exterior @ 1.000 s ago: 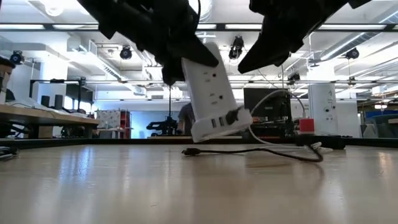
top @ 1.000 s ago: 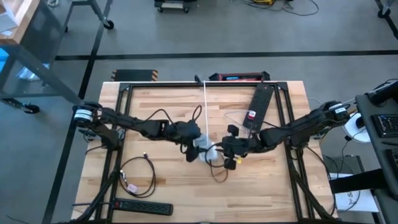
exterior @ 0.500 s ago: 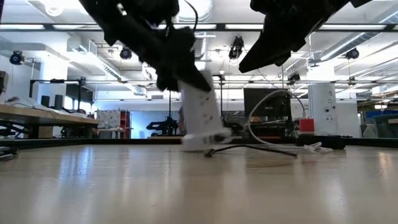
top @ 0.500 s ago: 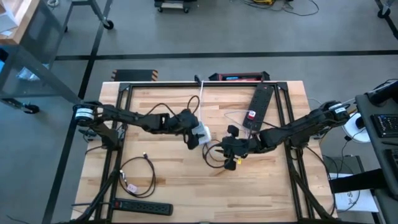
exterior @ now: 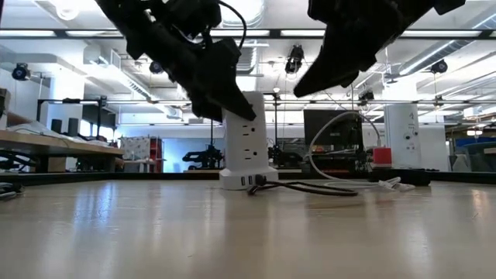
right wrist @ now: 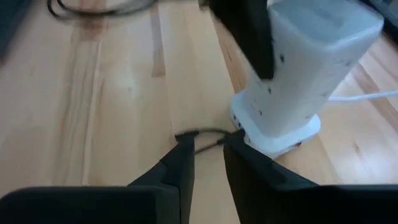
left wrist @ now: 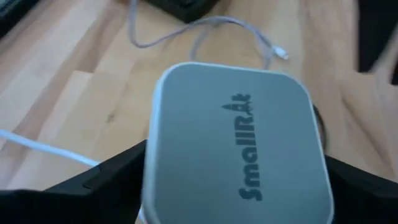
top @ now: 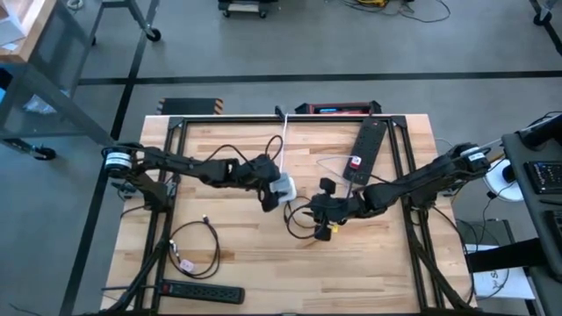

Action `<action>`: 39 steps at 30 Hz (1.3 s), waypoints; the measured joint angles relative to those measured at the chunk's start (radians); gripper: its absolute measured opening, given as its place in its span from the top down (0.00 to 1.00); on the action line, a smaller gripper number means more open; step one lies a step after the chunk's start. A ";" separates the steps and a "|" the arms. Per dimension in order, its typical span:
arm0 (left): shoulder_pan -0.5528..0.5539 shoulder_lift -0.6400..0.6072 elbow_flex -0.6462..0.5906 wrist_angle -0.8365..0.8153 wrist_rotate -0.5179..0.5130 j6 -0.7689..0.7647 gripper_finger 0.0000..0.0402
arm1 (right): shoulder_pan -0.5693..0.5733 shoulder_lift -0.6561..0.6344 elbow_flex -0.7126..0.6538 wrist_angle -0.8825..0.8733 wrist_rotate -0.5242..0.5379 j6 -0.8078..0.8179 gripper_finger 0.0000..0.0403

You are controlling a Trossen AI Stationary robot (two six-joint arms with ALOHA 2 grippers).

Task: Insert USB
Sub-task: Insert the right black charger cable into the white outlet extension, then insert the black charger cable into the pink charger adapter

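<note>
power tower (exterior: pixel 246 139) upright on bench (top: pixel 237 263), clamped by left end effector (top: pixel 268 184). cable (exterior: pixel 310 187) apparently plugged at base. right end effector (right wrist: pixel 208 163) nearly closed, empty, just beside. release remains.

Grey concrete floor (top: pixel 351 44), ceiling strip lights (exterior: pixel 62 33).

A: Wooden desk (top: pixel 237 254), plank top, black frame rails along both sides. Near corner on the left arm's side: black power strip (top: pixel 201 291) lying flat, close to the edge.

B: Just beside it, a loose black cable (top: pixel 195 241) in a loop. Far side?

A: Second black power strip (top: pixel 365 147), red plug, angled toward the far edge. A flat black-and-red device (top: pixel 338 110) sits at that edge. Grey floor (top: pixel 290 44) beyond, dark tape line.
</note>
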 joint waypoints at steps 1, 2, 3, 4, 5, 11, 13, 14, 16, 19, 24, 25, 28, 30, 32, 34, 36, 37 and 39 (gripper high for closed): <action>-0.003 -0.002 0.012 -0.024 0.015 0.009 0.16 | 0.000 0.000 -0.001 -0.001 0.000 -0.001 0.79; -0.007 -0.007 0.025 -0.050 0.030 0.017 0.15 | 0.000 0.000 0.000 0.004 0.000 -0.001 0.77; -0.012 -0.012 0.041 -0.085 0.044 0.022 0.14 | 0.000 -0.002 0.000 0.006 0.000 -0.004 0.75; -0.018 -0.016 0.061 -0.128 0.059 0.025 0.13 | 0.000 -0.002 0.000 0.004 0.000 -0.009 0.73; -0.024 -0.019 0.081 -0.176 0.068 0.027 0.13 | 0.000 -0.003 0.000 0.002 0.000 -0.010 0.70; -0.070 -0.052 0.189 -0.444 0.063 0.015 0.14 | 0.000 -0.006 0.000 0.034 0.008 -0.034 0.54; -0.088 -0.068 0.214 -0.506 0.039 0.000 0.15 | 0.000 -0.006 0.000 0.058 0.010 -0.045 0.50; -0.096 -0.073 0.220 -0.529 0.031 -0.006 0.16 | 0.000 -0.006 0.000 0.068 0.010 -0.052 0.47; -0.117 -0.085 0.226 -0.543 0.015 -0.010 0.17 | 0.000 -0.006 0.000 0.080 0.011 -0.063 0.43; -0.136 -0.109 0.226 -0.525 0.012 -0.011 0.18 | 0.000 -0.006 0.000 0.086 0.028 -0.070 0.37; -0.163 -0.162 0.224 -0.557 -0.003 -0.022 0.19 | 0.010 0.005 0.000 0.095 0.064 -0.044 0.27; -0.166 -0.178 0.223 -0.563 -0.015 -0.027 0.19 | 0.011 0.012 0.000 0.107 0.077 -0.041 0.26; -0.169 -0.229 0.222 -0.613 -0.051 -0.048 0.19 | 0.011 0.031 0.001 0.112 0.144 -0.030 0.23; -0.179 -0.264 0.220 -0.678 -0.073 -0.079 0.19 | 0.008 0.050 0.001 0.115 0.189 -0.018 0.22; -0.199 -0.299 0.219 -0.757 -0.082 -0.118 0.19 | 0.008 0.072 0.001 0.122 0.200 -0.005 0.21; -0.233 -0.334 0.217 -0.839 -0.098 -0.178 0.19 | 0.010 0.094 0.001 0.145 0.194 0.004 0.22; -0.280 -0.363 0.206 -0.909 -0.105 -0.249 0.20 | 0.017 0.120 0.001 0.180 0.188 0.009 0.22; -0.310 -0.375 0.198 -0.938 -0.104 -0.288 0.20 | 0.020 0.133 0.001 0.195 0.185 0.013 0.22; -0.381 -0.390 0.179 -0.989 -0.080 -0.374 0.21 | 0.027 0.164 0.001 0.239 0.184 0.017 0.22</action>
